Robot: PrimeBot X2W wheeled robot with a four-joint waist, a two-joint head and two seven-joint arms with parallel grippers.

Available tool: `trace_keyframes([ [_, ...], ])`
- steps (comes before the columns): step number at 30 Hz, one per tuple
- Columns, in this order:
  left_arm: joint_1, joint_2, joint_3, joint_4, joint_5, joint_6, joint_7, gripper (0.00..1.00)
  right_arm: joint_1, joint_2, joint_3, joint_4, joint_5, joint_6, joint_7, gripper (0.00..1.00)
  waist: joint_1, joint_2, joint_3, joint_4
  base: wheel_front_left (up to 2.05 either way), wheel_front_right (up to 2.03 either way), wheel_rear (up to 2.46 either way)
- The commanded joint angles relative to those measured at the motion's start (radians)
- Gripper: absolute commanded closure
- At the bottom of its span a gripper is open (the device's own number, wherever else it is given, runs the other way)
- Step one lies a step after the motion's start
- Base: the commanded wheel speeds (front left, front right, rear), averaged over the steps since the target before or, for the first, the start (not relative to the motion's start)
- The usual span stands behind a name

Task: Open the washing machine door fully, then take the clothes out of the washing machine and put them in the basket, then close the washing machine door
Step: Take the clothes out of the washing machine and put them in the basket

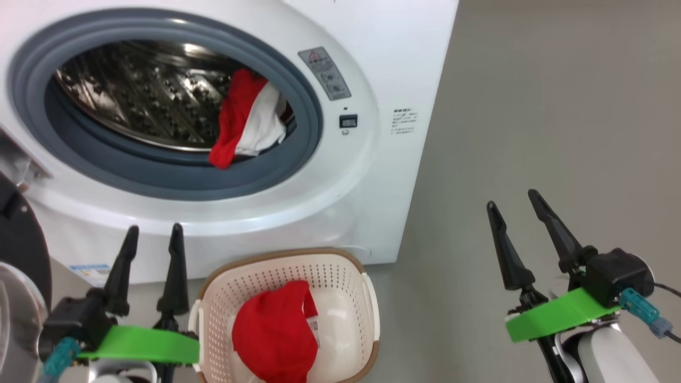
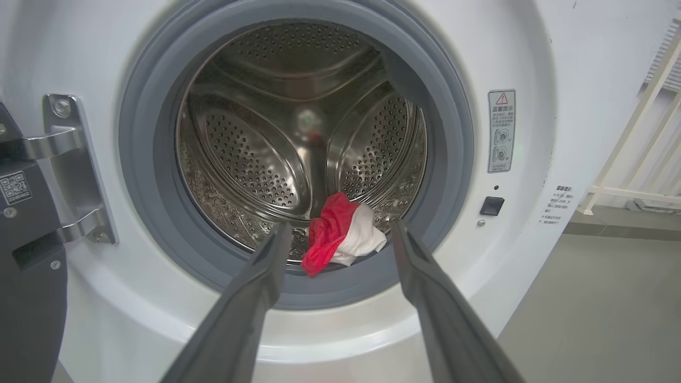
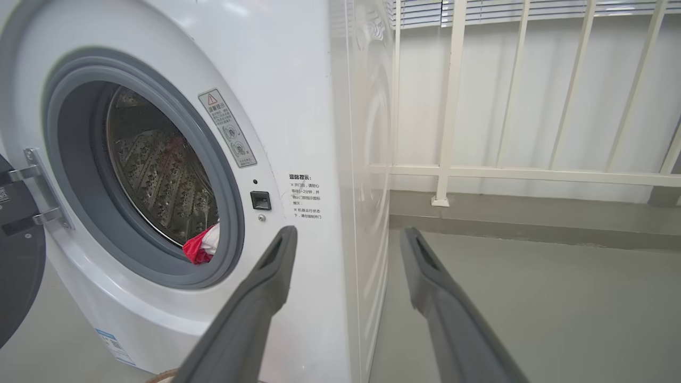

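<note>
The washing machine (image 1: 372, 175) stands with its door (image 1: 21, 239) swung open at the left edge. A red and white garment (image 1: 247, 119) hangs over the grey ring (image 1: 159, 175) at the drum's mouth. Below, the basket (image 1: 287, 258) on the floor (image 1: 532, 106) holds a red garment (image 1: 274, 335). The left gripper (image 1: 155, 227) and right gripper (image 1: 511, 199) hover, fingers spread, empty

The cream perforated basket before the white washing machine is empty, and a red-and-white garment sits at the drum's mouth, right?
Not empty: the head view shows a bright red garment lying in the cream perforated basket. The red-and-white garment sits at the mouth of the drum.
</note>
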Motion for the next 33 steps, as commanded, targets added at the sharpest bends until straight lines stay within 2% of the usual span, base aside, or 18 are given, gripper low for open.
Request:
trace_keyframes([
  [1,0.006,0.017,0.032,-0.032,0.009,-0.005,-0.008,0.00,0.003,0.002,0.016,-0.028,-0.011,0.003,-0.006,0.00,0.0000,0.0000,-0.020,-0.006,0.00,0.00,0.00],
  [15,0.172,0.017,0.049,-0.108,0.010,-0.006,-0.008,0.00,0.094,-0.005,-0.006,-0.027,-0.008,0.003,-0.006,0.00,0.0000,0.0000,-0.130,-0.046,0.00,0.00,0.00],
  [33,0.219,0.025,0.032,-0.121,0.000,-0.006,-0.008,0.00,0.114,-0.011,0.004,-0.027,-0.019,0.003,-0.006,0.00,0.0000,0.0000,-0.149,-0.058,0.00,0.00,0.00],
])
